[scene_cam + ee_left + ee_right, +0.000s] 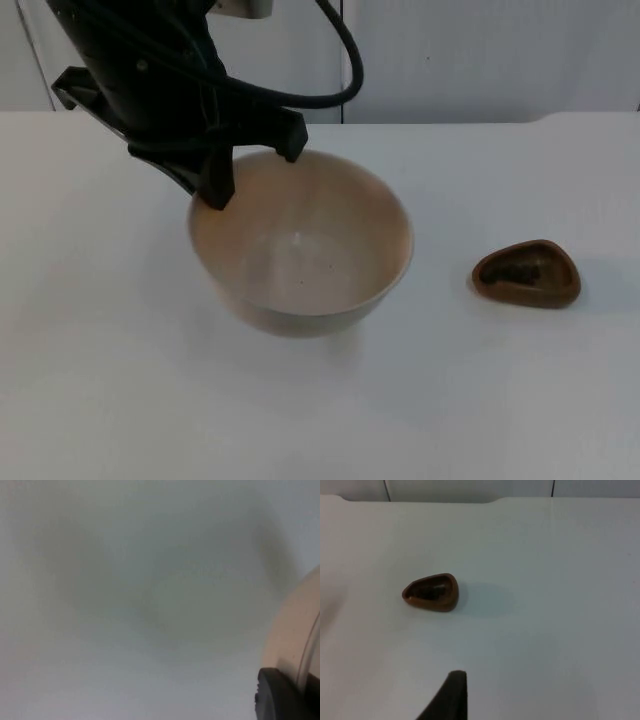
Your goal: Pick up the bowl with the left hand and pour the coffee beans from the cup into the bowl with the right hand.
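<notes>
Bowl (300, 245) looks lifted off the counter (480, 400), rim pinched by the left hand (225, 175); pouring is left, as the right hand (451, 695), which is open, waits near the cup (431, 592).

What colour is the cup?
Brown, dark inside; the cup shows best in the top view.

Bowl (300, 250) — smooth, matt cream; cup (527, 274) — wood-like brown; table (480, 400) smooth white.
</notes>
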### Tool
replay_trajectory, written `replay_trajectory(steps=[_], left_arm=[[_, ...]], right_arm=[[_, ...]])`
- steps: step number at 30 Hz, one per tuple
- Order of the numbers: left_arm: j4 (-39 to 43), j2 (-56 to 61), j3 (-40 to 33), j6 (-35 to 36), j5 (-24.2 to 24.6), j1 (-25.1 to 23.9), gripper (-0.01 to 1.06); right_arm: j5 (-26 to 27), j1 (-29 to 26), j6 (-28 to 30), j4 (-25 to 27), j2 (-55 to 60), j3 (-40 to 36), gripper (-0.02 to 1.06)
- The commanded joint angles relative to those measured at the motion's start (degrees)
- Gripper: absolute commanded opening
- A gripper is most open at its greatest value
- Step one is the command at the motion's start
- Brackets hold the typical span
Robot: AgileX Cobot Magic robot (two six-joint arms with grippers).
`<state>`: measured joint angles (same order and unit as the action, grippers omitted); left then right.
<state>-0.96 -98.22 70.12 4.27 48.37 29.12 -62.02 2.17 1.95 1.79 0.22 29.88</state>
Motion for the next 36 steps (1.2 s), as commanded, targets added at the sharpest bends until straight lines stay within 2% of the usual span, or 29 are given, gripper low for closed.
replay_trajectory(steps=[1,9,19,23,31,36], left_arm=[[0.4,0.4,-0.2,0.7,-0.2,0.3,0.00],[0.1,0.4,-0.2,0.6,-0.3,0.3,0.00],[-0.1,-3.1,-0.9,-0.3,-3.1,0.3,0.00],[-0.1,-5.2,-3.6,-0.3,-8.1,0.3,0.00],[-0.1,-6.3,-4.8,-0.3,-10.1,0.3,0.00],[0.0,-7.0,-4.8,-0.3,-10.1,0.3,0.00]], right_arm=[[0.4,-0.3,0.0,1.2,-0.2,-0.3,1.05],[1.4,-0.3,-1.5,4.4,2.1,-0.1,1.05],[7.0,-0.3,-1.1,4.8,19.8,5.4,1.04],[9.6,-0.3,-1.1,4.9,27.9,8.7,1.04],[10.4,-0.3,-1.1,5.2,41.1,14.7,1.04],[10.3,-0.3,-0.4,8.5,50.3,18.2,1.04]])
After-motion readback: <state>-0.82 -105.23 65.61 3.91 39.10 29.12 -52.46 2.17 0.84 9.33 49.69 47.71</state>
